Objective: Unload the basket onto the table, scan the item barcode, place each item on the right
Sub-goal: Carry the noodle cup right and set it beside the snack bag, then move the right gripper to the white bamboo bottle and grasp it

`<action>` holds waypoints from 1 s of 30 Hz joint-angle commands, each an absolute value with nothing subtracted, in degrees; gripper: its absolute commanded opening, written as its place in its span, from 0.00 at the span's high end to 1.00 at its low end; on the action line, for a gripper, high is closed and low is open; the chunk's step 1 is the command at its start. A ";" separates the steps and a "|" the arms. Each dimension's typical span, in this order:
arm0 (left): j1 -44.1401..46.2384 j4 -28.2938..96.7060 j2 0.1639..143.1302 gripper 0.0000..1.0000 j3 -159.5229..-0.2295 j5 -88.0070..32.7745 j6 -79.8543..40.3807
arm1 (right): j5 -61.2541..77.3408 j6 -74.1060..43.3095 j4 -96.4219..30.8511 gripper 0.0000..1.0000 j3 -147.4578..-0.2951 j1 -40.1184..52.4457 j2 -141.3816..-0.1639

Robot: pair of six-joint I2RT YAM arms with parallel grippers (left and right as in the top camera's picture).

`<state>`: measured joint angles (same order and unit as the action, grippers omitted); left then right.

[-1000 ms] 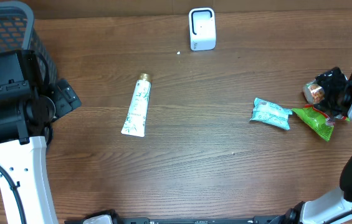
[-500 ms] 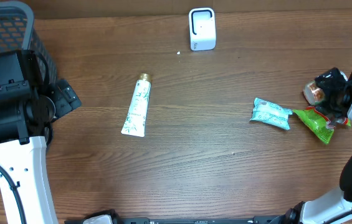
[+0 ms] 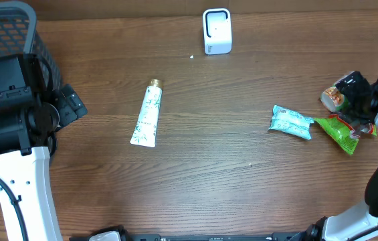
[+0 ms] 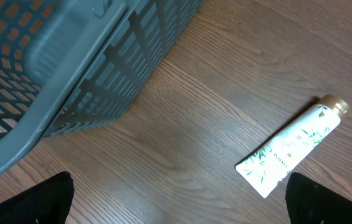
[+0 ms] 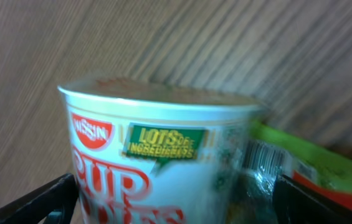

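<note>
The noodle cup [image 3: 331,98] has shifted a little away from the right edge of the tabletop [image 3: 209,174] and shows more of its white side than a second ago, and the right hand [image 5: 176,202] has come along with it. The cup's lid is still sealed. A grey mesh basket [image 3: 5,33] stands at the far left corner, its inside largely hidden behind the left arm. The right arm reaches in from the near right corner; its fingers [image 5: 45,199] are spread wide on either side of the cup, but I cannot tell whether they press on it. The cup touches a green packet [image 3: 339,132], and a blue packet [image 3: 291,122] lies just beside that. The left hand [image 4: 182,202] hangs beside the basket, fingers wide apart and holding nothing, with a white tube [image 3: 146,115] lying near it. The white scanner [image 3: 217,30] stands at the middle of the far edge, well apart from the cup.
</note>
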<state>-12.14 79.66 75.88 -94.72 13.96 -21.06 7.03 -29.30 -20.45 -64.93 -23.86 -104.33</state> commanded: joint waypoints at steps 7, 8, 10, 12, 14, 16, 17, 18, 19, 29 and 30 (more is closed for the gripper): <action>-12.32 79.46 75.66 0.00 -94.67 13.91 -21.89 | 7.35 -26.48 -37.10 0.00 -83.02 -23.75 -99.79; -12.32 79.46 75.66 0.00 -94.67 13.91 -21.89 | 7.90 -26.48 -38.68 0.00 -84.29 -23.75 -99.63; -12.32 79.48 75.66 0.00 -94.67 13.91 -21.87 | 11.20 -26.46 -41.21 0.00 -86.91 -23.75 -99.53; -12.32 79.46 75.66 0.00 -94.67 13.91 -21.89 | 17.23 -26.46 -41.43 0.00 -88.09 -23.75 -99.53; -12.32 79.46 75.66 0.00 -94.67 13.91 -21.89 | 26.52 -26.37 -41.25 0.00 -88.23 -23.73 -99.53; -12.32 79.46 75.66 0.00 -94.67 13.91 -21.87 | 36.73 -24.47 -40.21 0.00 -88.14 -22.52 -99.90; -12.32 79.46 75.66 0.00 -94.67 13.93 -21.89 | 39.99 -23.40 -39.38 0.00 -88.14 -21.17 -100.01; -12.32 79.46 75.66 0.00 -94.67 13.91 -21.89 | 40.93 -22.35 -38.94 0.01 -88.14 -19.53 -100.03; -12.32 79.48 75.66 0.00 -94.67 13.91 -21.89 | 40.42 -22.00 -38.63 0.02 -88.14 -17.72 -100.03; -12.32 79.46 75.66 0.00 -94.67 13.91 -21.89 | 31.44 -22.68 -29.08 0.00 -90.19 14.48 -104.44; -12.32 79.46 75.66 0.00 -94.67 13.91 -21.89 | 31.18 -22.70 -28.56 0.00 -91.66 17.23 -106.00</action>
